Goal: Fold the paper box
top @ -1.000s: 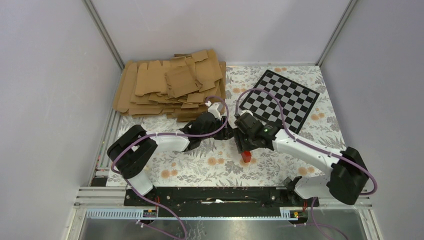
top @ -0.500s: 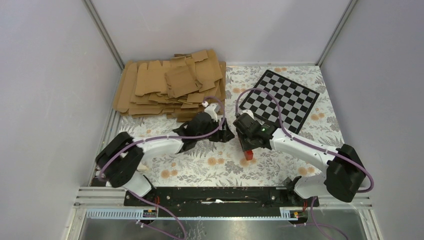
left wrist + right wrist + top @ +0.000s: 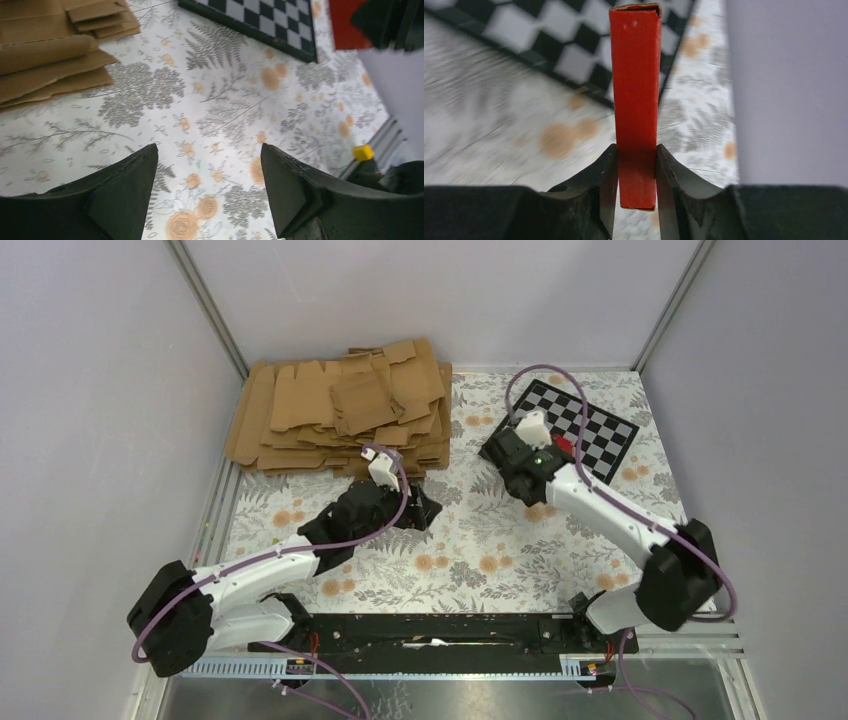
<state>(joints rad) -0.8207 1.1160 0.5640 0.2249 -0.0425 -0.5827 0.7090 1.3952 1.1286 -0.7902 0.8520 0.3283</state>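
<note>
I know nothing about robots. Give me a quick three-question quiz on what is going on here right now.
1. True or false: the left claw holds nothing.
2. Which one grips the red box? A) left claw B) right claw
3. Fill in: from the robot's side, the cardboard pile lies at the far ____ (left or right).

Key: 1 true; 2 B; 3 left.

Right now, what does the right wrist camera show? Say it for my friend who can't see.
The right gripper pinches a narrow red paper box, which pokes out in front of it. Behind lie a black-and-white checkered board and a flowery tablecloth, with a pale wall on the right.
</note>
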